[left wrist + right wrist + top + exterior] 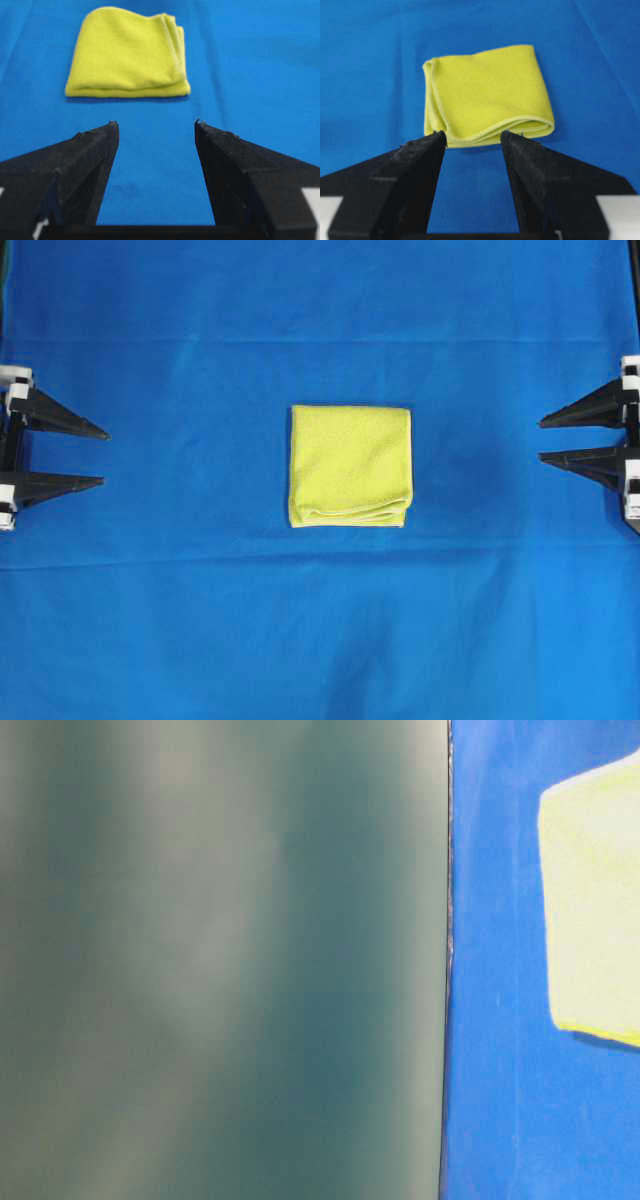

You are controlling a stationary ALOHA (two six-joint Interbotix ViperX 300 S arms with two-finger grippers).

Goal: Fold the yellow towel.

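Spread left end effector [103,454] and right end effector [541,440], well apart from folded yellow towel [350,466].

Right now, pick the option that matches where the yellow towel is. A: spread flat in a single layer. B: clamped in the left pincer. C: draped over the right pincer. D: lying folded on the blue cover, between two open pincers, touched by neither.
D: the yellow towel lies folded, layered hems showing, on the blue cover, with the left pincer and right pincer open and apart from it.
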